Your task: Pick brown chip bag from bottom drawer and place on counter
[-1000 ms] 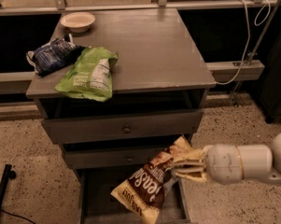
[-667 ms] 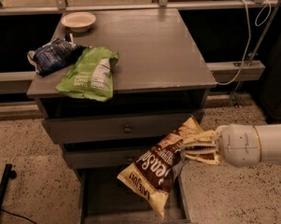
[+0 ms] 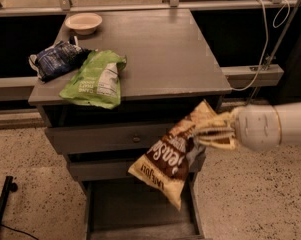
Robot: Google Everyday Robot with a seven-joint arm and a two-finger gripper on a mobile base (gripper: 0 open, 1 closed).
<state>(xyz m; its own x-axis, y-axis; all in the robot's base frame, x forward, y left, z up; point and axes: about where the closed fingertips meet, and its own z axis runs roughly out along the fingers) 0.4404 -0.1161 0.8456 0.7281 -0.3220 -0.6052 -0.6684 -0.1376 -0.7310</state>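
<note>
The brown chip bag [image 3: 171, 156] hangs in the air in front of the two upper drawers, gripped at its top right cream end. My gripper [image 3: 202, 130] comes in from the right and is shut on that end of the bag. The bottom drawer [image 3: 140, 215] is pulled open below the bag, and its grey floor shows nothing in it. The counter [image 3: 162, 49] is above and to the left of the gripper.
On the counter lie a lime-green bag [image 3: 96, 80] at the front left, a dark blue bag [image 3: 56, 59] at the left edge, and a small bowl [image 3: 83, 22] at the back left. A cable [image 3: 255, 59] hangs at the right. Speckled floor surrounds the cabinet.
My gripper has lifted the brown chip bag up out of the bottom drawer; the bag now hangs level with the upper drawers.
</note>
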